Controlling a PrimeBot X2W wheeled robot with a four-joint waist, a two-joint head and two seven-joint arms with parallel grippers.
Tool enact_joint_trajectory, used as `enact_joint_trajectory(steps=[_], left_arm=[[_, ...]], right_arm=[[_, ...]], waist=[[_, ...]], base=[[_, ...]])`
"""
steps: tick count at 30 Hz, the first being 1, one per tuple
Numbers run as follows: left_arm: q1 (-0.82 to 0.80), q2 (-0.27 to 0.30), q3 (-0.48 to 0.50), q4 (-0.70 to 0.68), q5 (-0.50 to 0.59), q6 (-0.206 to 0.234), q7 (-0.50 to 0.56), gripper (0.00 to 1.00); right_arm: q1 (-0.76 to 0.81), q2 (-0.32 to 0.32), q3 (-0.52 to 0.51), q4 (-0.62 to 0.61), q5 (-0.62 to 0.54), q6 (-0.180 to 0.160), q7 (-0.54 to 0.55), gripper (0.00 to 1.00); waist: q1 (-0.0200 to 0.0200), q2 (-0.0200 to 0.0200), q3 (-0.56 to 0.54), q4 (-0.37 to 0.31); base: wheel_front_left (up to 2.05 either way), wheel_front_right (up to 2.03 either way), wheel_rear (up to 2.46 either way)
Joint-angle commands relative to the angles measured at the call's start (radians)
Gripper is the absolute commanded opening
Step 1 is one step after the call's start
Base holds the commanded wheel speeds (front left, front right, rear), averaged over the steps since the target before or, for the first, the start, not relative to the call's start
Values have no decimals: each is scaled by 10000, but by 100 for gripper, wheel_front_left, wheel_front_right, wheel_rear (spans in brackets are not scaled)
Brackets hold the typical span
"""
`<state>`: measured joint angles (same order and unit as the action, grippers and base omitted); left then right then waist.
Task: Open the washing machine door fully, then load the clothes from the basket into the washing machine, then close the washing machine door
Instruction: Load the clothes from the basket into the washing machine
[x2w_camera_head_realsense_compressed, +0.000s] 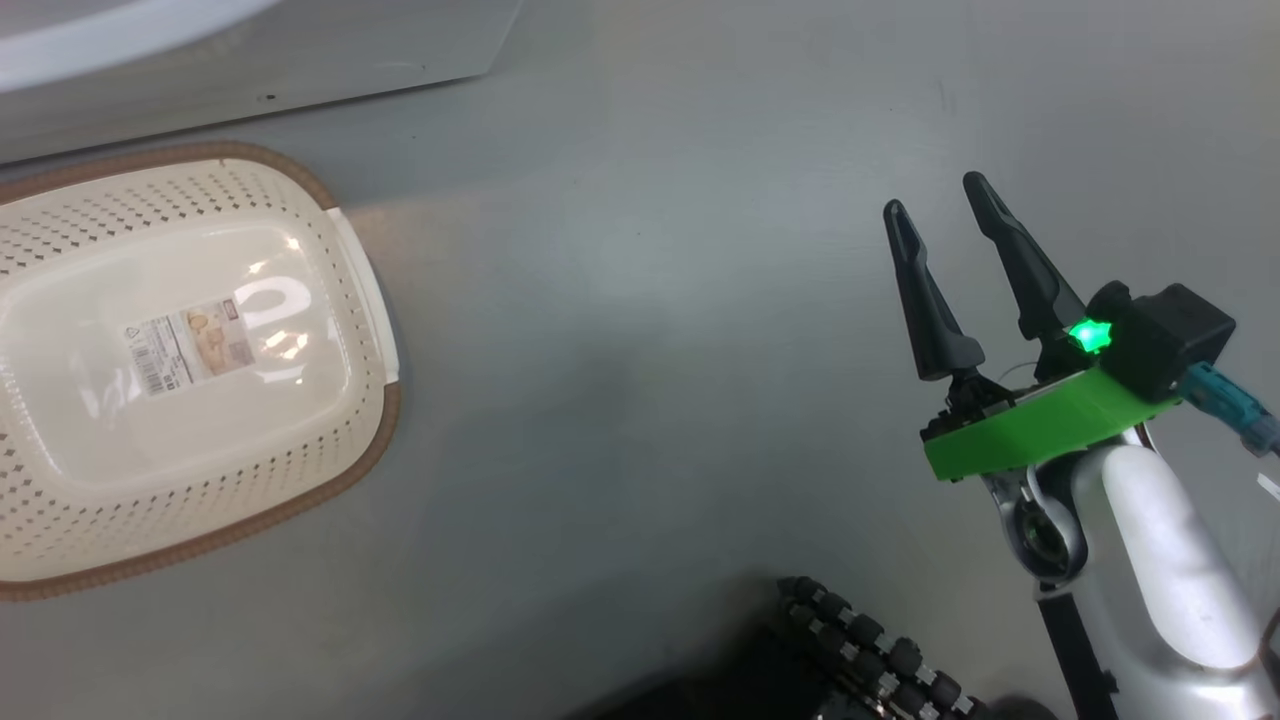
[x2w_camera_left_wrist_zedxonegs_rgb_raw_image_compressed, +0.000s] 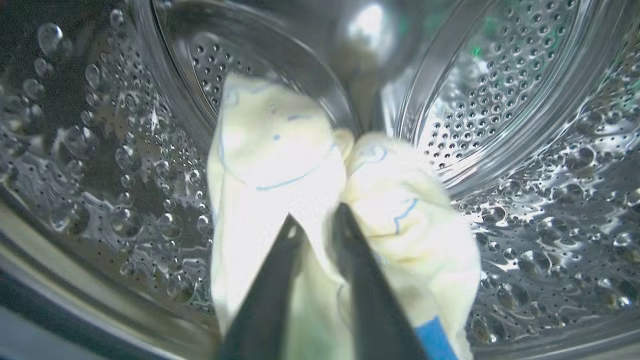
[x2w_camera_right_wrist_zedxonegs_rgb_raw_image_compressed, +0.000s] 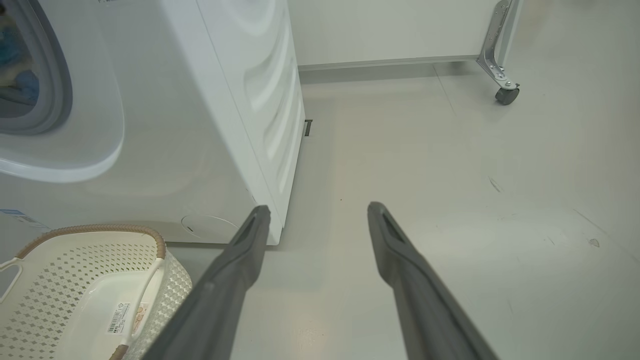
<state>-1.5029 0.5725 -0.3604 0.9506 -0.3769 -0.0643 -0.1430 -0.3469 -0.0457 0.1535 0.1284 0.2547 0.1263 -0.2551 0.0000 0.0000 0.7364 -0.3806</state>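
My left gripper (x2w_camera_left_wrist_zedxonegs_rgb_raw_image_compressed: 317, 215) is inside the washing machine's perforated steel drum (x2w_camera_left_wrist_zedxonegs_rgb_raw_image_compressed: 500, 75). Its two dark fingers stand a narrow gap apart with the clothes (x2w_camera_left_wrist_zedxonegs_rgb_raw_image_compressed: 280, 150), pale cream with blue outlined drawings, being released between them and draped around the tips. A bright blue piece (x2w_camera_left_wrist_zedxonegs_rgb_raw_image_compressed: 435, 342) shows at the garment's lower edge. The basket (x2w_camera_head_realsense_compressed: 100, 520) sits on the floor at the left with only its label inside; the right wrist view also catches the basket (x2w_camera_right_wrist_zedxonegs_rgb_raw_image_compressed: 65, 270) beside the white washing machine (x2w_camera_right_wrist_zedxonegs_rgb_raw_image_compressed: 200, 125). My right gripper (x2w_camera_head_realsense_compressed: 934, 194) hangs open over bare floor, holding nothing. The washing machine door is out of view.
The washer's grey-rimmed opening (x2w_camera_right_wrist_zedxonegs_rgb_raw_image_compressed: 55, 75) shows something blue inside. My dark wheeled base (x2w_camera_head_realsense_compressed: 860, 640) sits at the bottom of the head view. A metal frame leg with a caster (x2w_camera_right_wrist_zedxonegs_rgb_raw_image_compressed: 505, 92) stands at the far right by the wall. Grey floor stretches right of the washer.
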Motion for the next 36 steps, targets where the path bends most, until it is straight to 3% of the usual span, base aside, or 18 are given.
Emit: enact_joint_trajectory(steps=[1,13,23,29,36], left_arm=[[-402,379,158,-201,18,17,48,100],[-587,84,12,569,-187,-31,273,100],[860,-503,115,416,-759,-109,-476,100],[2392,-784,253,-476,-975,160,-1020,100],[5068,-1132,790,-3074,-1057,911,-1181,100]], right_arm=[[25,-47,154,-242,76,44,-66,100],[-43,-46,45,-193,94,44,-66,100],[128,-78,-472,-294,-361,44,-66,100],[277,-242,-816,-339,-562,44,-66,100],[525,-396,-1166,-379,-748,44,-66,100]], waist=[[0,0,14,-2],[0,0,22,160],[0,0,-474,921],[0,0,-947,1461],[0,0,-1617,2051]], base=[[0,0,0],[0,0,0],[0,0,0],[0,0,0],[0,0,0]])
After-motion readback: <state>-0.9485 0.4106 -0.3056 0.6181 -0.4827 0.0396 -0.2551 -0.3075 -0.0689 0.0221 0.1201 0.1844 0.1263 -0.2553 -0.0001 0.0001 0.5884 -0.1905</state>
